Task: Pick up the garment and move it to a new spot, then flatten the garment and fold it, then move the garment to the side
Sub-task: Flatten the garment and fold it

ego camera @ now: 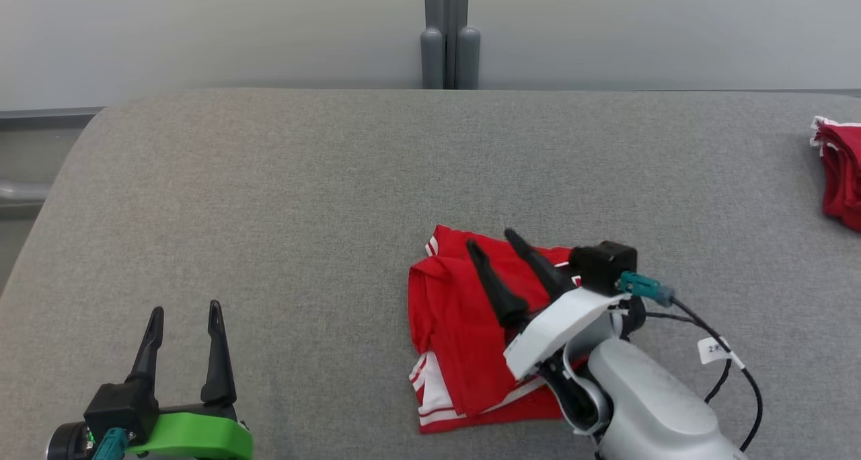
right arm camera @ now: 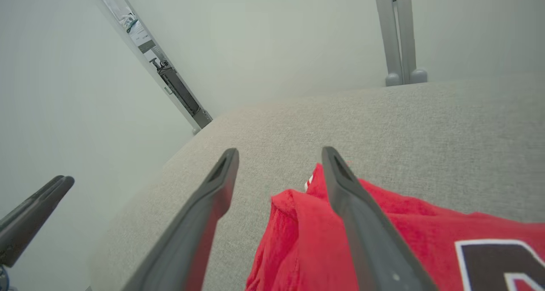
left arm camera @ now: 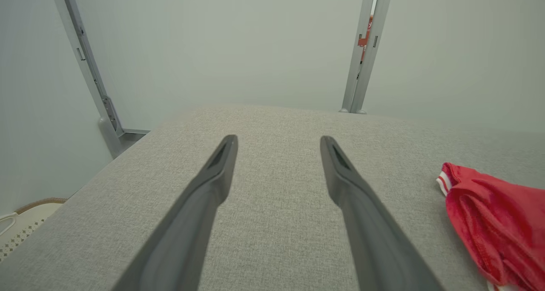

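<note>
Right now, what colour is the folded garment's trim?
White stripes on the red garment; best in head view.

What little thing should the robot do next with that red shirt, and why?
Probably lift the right gripper clear of the red shirt: it stands open over the cloth, holding nothing, and the shirt lies folded on the grey table, so a grip at one edge would be needed to move it aside.
</note>
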`<state>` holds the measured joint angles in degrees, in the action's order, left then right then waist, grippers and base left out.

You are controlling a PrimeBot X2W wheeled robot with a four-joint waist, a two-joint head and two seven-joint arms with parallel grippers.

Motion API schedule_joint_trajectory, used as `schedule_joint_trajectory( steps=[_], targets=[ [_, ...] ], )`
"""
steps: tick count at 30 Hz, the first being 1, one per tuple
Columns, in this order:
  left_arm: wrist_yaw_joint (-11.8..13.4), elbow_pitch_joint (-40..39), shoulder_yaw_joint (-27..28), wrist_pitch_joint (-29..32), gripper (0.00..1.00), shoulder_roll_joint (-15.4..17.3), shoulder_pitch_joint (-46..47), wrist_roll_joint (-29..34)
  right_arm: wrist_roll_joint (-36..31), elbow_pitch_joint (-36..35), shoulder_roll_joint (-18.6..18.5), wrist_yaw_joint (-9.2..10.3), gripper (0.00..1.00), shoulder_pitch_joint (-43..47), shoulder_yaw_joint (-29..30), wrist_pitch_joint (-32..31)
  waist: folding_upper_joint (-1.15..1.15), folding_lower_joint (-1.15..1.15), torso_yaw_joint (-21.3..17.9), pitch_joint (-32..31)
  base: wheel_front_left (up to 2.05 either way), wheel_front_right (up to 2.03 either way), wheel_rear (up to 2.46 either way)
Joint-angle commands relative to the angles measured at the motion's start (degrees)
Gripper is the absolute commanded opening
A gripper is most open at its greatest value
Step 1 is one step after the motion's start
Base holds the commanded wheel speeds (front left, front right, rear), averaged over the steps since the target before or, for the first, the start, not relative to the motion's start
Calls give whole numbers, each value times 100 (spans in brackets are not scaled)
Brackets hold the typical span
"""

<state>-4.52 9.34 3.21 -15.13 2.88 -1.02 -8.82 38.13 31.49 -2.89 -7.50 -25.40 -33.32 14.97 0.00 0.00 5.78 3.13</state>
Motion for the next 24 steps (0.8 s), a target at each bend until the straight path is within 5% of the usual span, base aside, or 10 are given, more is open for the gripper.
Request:
schedule_joint_trajectory(
  steps=[1, 13, 24],
  targets=[
    [25, -26, -11, 1, 100, 7, 14, -16, -159, -205, -90, 4, 100, -52, 242, 22, 0, 0, -53, -20, 0, 0, 0],
    [-48, -92, -100, 1, 100, 7, 14, 55, -1017, -1756, -687, 4, 100, 1202, 2018, 22, 0, 0, -230, -95, 0, 0, 0],
    [-164, -34, -769, 1, 100, 8, -189, 144, -1297, -2287, -487, 4, 100, 2279, 2713, 22, 0, 0, -402, -233, 0, 0, 0]
  ],
)
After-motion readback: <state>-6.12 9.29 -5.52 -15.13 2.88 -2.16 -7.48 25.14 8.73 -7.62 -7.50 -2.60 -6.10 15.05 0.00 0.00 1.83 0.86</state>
